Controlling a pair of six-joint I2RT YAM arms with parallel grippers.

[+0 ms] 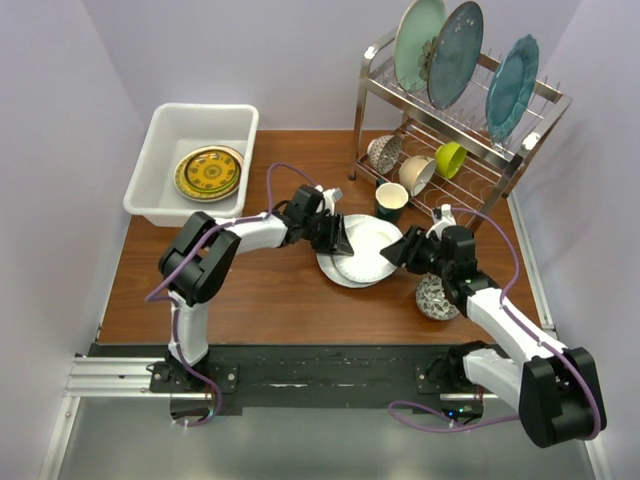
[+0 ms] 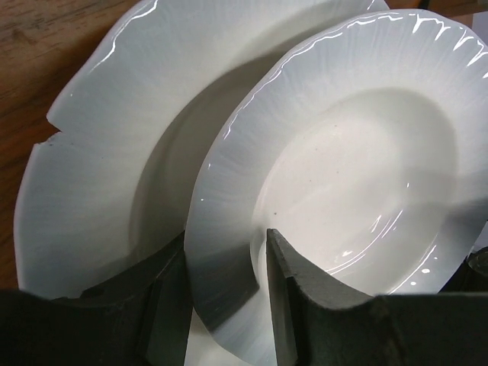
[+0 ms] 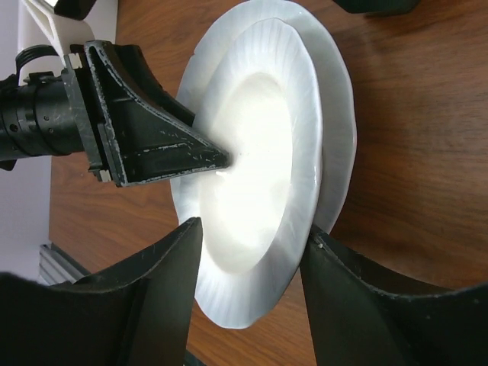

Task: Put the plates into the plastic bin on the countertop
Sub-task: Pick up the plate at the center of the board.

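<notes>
Here, nearest us at 5 o'clock on the wood-grain table (image 1: 270, 290), a small patterned bowl (image 1: 437, 297) sits beside the right arm. The right hand (image 3: 252, 230) is spread wide and holds nothing, just off the 3 o'clock edge of two stacked white plates at the centre. The left hand (image 2: 225, 240) reaches in from 9 o'clock and pinches the rim of the upper plate (image 2: 358, 175), one finger on its top face and one slipped beneath. That side seems raised off the lower plate (image 2: 114, 152). Both are glossy glazed ware with fine radial ribbing; the upper is round and deep-welled, the lower scallop-edged. We judge the slick glaze and one-edge pinch the main risk: the plate could swivel or slide free, or clip the right hand. The under finger might also drag the lower plate. Farther off at 10 o'clock, the matte white plastic bin (image 1: 200, 122) already holds a yellow patterned plate (image 1: 208, 172).
</notes>
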